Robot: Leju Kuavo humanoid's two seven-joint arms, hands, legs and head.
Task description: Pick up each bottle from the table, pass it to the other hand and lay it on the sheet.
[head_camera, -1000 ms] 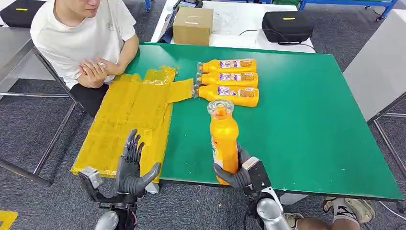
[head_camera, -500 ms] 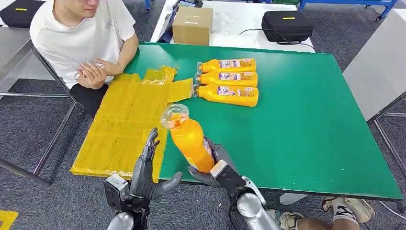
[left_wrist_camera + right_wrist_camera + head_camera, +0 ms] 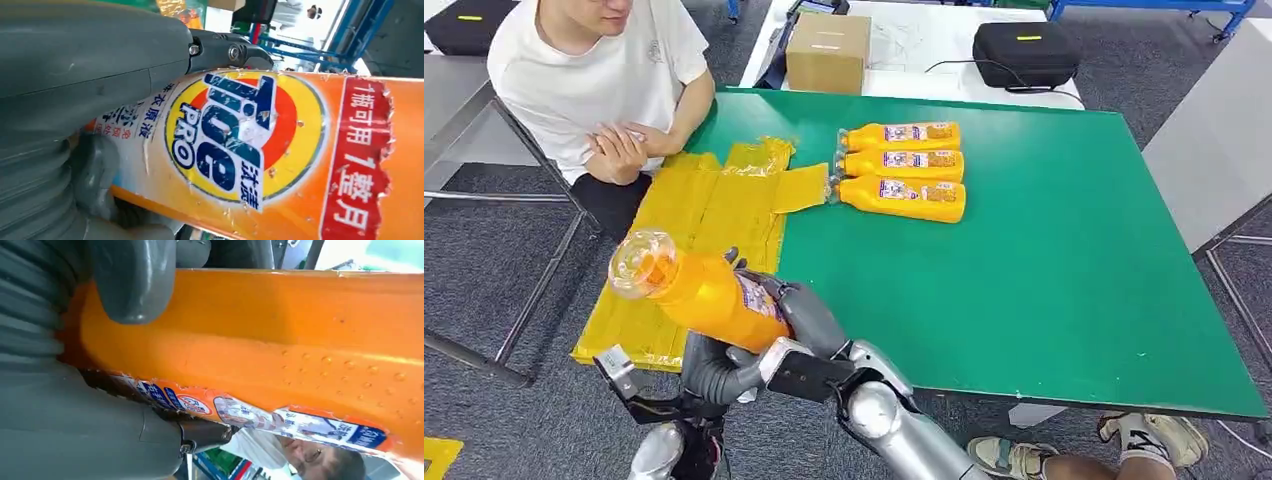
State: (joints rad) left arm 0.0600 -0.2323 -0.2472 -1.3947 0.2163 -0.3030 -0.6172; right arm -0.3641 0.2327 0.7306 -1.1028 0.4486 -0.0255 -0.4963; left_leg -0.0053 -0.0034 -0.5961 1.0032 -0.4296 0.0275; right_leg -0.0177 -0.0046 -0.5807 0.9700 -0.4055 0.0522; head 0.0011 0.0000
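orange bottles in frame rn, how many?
4. Three lie side by side on the green table, just right of the yellow sheet: far, middle, near. The fourth bottle is held at the table's near edge, right hand gripping it, left hand beneath.

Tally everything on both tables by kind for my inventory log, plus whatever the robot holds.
Orange bottles lying on the green table: 3
Orange bottle held: 1
Yellow sheet: 1
Cardboard box: 1
Black case: 1
Total: 7
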